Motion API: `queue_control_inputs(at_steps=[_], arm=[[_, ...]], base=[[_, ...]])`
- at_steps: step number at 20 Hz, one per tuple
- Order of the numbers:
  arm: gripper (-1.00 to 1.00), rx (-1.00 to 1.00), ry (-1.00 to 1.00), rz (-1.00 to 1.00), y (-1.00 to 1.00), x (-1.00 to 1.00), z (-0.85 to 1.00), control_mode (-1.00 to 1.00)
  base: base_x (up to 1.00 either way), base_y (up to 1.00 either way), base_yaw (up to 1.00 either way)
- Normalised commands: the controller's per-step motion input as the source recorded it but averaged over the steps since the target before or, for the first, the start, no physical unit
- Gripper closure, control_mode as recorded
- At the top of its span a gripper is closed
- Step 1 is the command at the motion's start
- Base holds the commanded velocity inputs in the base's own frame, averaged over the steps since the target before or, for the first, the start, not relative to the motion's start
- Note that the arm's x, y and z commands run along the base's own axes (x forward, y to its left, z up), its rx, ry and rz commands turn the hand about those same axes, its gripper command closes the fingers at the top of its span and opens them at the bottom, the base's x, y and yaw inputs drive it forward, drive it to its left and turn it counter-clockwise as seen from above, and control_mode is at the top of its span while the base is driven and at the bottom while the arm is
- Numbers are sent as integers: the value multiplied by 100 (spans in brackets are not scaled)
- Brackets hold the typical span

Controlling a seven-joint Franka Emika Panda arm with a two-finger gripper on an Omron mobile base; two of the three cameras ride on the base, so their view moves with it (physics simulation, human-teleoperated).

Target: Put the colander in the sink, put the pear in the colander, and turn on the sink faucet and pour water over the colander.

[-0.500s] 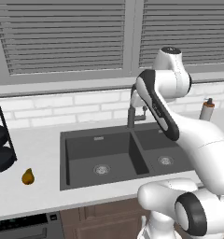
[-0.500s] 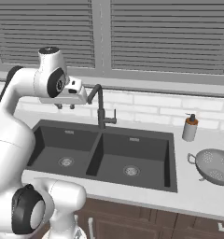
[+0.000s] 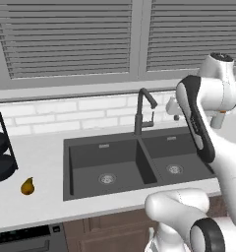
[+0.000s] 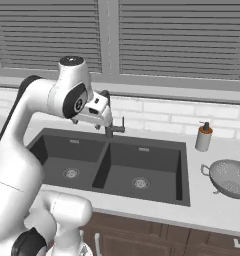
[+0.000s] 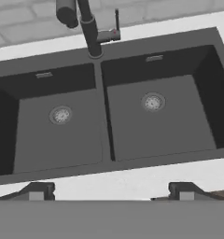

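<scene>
Here the pincer (image 5: 111, 190) is hanging high above the sink (image 5: 132, 154), its jaws spread wide and pinching nothing. In the hand view its two dark fingertips (image 5: 38, 190) are standing far apart, over the front rim of the sink and the strip of pale surface (image 5: 128, 179) there. Both basins are lying below and ahead of the pincer, each showing a round steel drain (image 5: 152, 101). The faucet (image 5: 88, 28) is rising beyond the pincer, at the back of the divider between the basins, with its lever sticking out to one side.

In the right base view the pincer (image 4: 103, 120) is sitting just in front of the faucet (image 4: 112, 127), above the sink's (image 4: 157, 192) back edge. The colander (image 4: 231, 178) is resting upright on the surface well off to the pincer's right, past the sink's right end, with a soap bottle (image 4: 204, 136) just behind it. In the left base view the pear (image 3: 27, 186) is lying on the surface (image 3: 36, 206) far to the pincer's left, beyond the left basin and near a dark rack (image 3: 2, 152).
</scene>
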Motion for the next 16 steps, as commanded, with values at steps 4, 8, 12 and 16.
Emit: queue_control_inputs(at_steps=[4, 8, 12, 16], arm=[[-100, 15, -1, -41, -97, -38, 14, -100], [-100, 14, 0, -43, -100, -40, 4, -100], [-100, 8, 2, -47, -89, -30, 0, -100], [-100, 1, 9, -39, -57, -6, 0, -100]], base=[[0, 0, 0], [0, 0, 0], [0, 0, 0], [0, 0, 0]])
